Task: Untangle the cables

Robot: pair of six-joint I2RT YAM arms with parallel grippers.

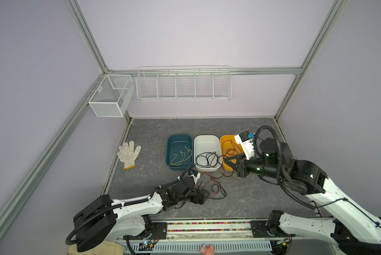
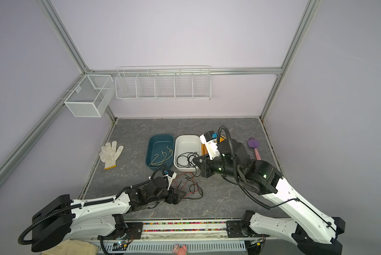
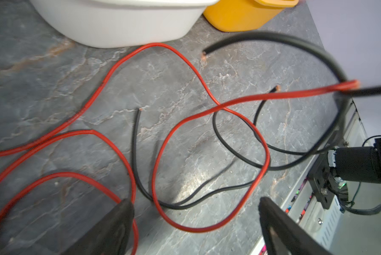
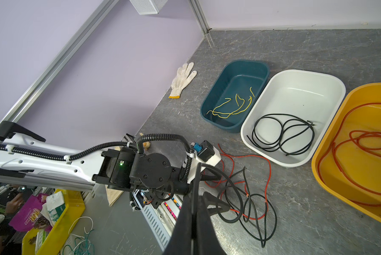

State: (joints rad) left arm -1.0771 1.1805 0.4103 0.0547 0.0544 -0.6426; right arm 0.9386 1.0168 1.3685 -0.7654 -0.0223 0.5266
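- Cables (image 1: 215,187), red and black, lie tangled on the grey worktop (image 1: 251,198), just in front of the white tub (image 1: 207,137).
- Left claw (image 3: 194,205) sits low over the tangle, jaws spread wide and gripping nothing, a red loop lying between them.
- Right claw (image 4: 198,166) is pressed together by the tubs' front rims, apparently pinching a lifted strand of uncertain colour.
- Yellow cables (image 1: 180,157) rest in the teal tub (image 1: 170,141), black cables (image 1: 207,160) in the white tub, and red cables (image 1: 230,150) in the yellow tub (image 1: 223,139).
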